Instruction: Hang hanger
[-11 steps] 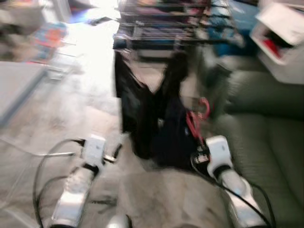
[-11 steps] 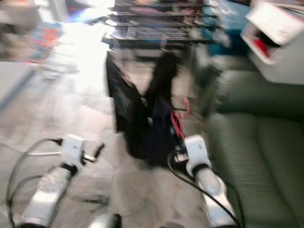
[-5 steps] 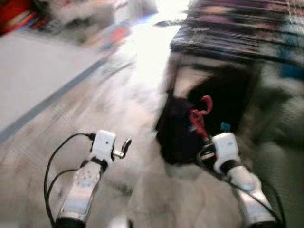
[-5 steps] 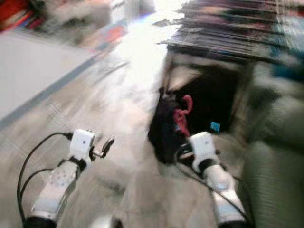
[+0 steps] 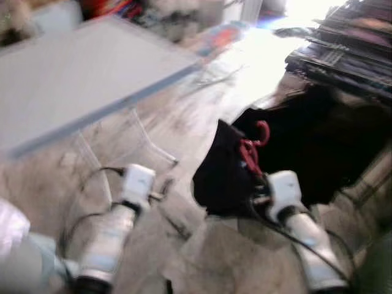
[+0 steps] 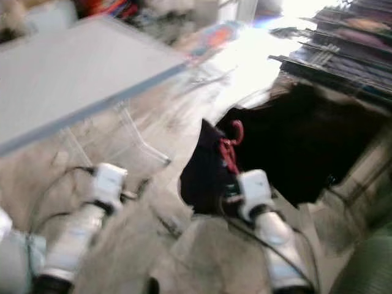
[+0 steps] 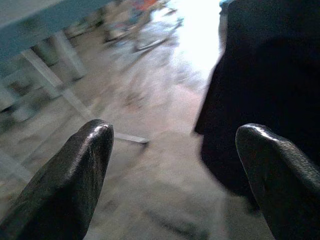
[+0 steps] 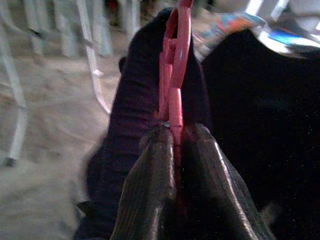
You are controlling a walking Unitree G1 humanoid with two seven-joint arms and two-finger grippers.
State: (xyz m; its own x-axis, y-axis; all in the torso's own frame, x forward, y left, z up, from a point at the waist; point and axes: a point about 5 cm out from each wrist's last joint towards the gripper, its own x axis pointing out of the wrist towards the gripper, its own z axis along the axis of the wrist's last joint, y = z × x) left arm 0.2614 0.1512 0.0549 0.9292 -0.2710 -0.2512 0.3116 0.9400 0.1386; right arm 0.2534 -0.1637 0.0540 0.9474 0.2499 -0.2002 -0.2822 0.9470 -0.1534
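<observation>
My right gripper [image 8: 174,131] is shut on a red hanger [image 5: 252,149], whose neck [image 8: 175,70] rises from between the fingers [image 8: 148,175]. A dark garment [image 5: 220,171] hangs from the hanger in front of my right arm. Behind it, dark clothes drape from a drying rack [image 5: 343,49] at the upper right. My left gripper [image 7: 172,145] is open and holds nothing, low on the left above the floor. The eye views are blurred.
A grey table top [image 5: 73,92] on white legs [image 5: 147,138] stands at the left. Stone-patterned floor [image 5: 202,104] lies between the table and the rack. Colourful clutter [image 5: 220,37] sits on the floor further back. The dark garment [image 7: 265,90] hangs near my left gripper.
The whole picture has swung: the table now covers the upper left and the rack sits at the right edge. My right gripper still holds the red hanger.
</observation>
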